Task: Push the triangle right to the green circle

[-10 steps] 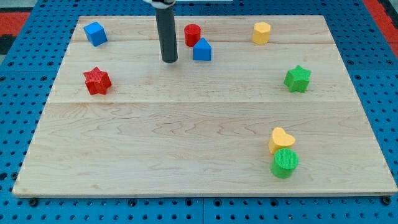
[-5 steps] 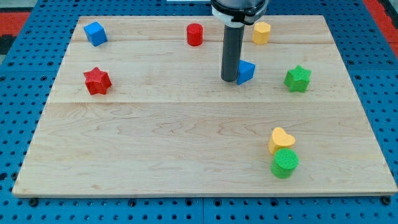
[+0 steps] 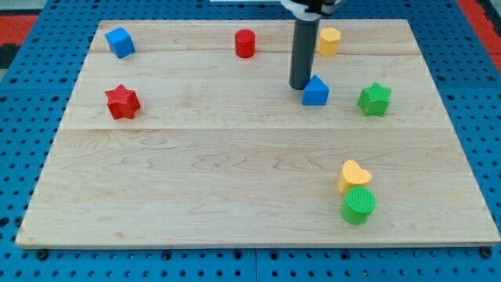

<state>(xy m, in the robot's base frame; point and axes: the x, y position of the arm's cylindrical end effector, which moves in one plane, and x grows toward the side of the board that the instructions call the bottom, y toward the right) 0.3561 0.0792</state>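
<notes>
no brand, label or writing can be read anywhere in the view. the arm comes in from the view's top edge as a straight dark rod, standing nearly upright in the upper right of centre. my tip [image 3: 300, 86] is a bare rod end with nothing to open or close and it holds nothing; it sits on the wooden board [image 3: 196, 180] just at the upper left of the blue triangle block [image 3: 315, 92], touching it or very nearly so.

the blue triangle block lies in the upper right part of the board, to the left of the green star [image 3: 375, 99] and apart from it. the green circle [image 3: 358, 205] is far below, at the lower right of the frame, touching the yellow heart [image 3: 354, 175] just above it. a yellow block [image 3: 329, 41], its shape unclear, sits near the top edge just right of the rod. a red cylinder [image 3: 246, 43] stands at top centre, a blue cube [image 3: 120, 41] at upper left, and a red star [image 3: 122, 102] at mid left. the board rests on a blue perforated surface [image 3: 23, 157].
</notes>
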